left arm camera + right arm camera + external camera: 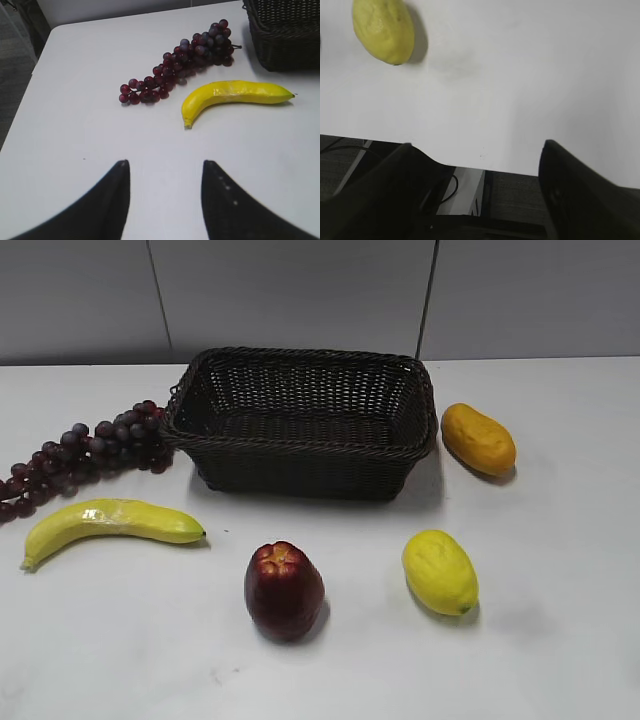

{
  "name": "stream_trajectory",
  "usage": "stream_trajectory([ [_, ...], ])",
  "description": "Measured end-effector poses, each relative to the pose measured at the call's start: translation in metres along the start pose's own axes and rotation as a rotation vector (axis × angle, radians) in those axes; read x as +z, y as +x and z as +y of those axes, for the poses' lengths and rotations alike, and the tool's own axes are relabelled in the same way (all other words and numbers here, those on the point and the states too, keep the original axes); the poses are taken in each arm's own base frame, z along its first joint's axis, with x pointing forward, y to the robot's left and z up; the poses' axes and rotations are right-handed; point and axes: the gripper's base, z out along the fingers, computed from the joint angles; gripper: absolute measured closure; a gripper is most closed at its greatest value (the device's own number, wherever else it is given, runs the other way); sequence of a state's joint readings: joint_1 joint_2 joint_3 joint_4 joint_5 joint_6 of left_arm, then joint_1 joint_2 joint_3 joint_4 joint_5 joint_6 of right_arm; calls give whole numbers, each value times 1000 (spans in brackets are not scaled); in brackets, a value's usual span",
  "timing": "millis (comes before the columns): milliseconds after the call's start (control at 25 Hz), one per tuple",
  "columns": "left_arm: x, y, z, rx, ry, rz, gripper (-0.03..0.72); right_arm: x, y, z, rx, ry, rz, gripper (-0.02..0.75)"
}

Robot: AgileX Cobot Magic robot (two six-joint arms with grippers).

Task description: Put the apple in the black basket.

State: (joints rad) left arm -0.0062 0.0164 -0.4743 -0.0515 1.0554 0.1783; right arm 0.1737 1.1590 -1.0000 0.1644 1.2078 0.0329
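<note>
No legible text, label, brand, number or sign is showing in any of the three views. The apple [284, 589], the black basket [300, 450], the banana [108, 523], the lemon [439, 571] and the grape bunch [90, 450] are all presenting unmarked surfaces, and the white table [560, 620] and the grey wall [300, 290] behind it are carrying no writing.
</note>
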Motion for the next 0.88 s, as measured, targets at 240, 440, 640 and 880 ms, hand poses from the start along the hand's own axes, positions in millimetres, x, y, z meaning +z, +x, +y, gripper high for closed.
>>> stream_trajectory([
  [240, 0, 0, 0, 0, 0, 0, 362, 13, -38, 24, -62, -20, 40, 200],
  [440, 0, 0, 0, 0, 0, 0, 370, 28, -59, 55, -128, -44, 76, 208],
  [640, 0, 0, 0, 0, 0, 0, 379, 47, -67, 93, -204, -64, 124, 208],
  [880, 0, 0, 0, 0, 0, 0, 379, 72, -66, 149, -317, -88, 182, 208],
])
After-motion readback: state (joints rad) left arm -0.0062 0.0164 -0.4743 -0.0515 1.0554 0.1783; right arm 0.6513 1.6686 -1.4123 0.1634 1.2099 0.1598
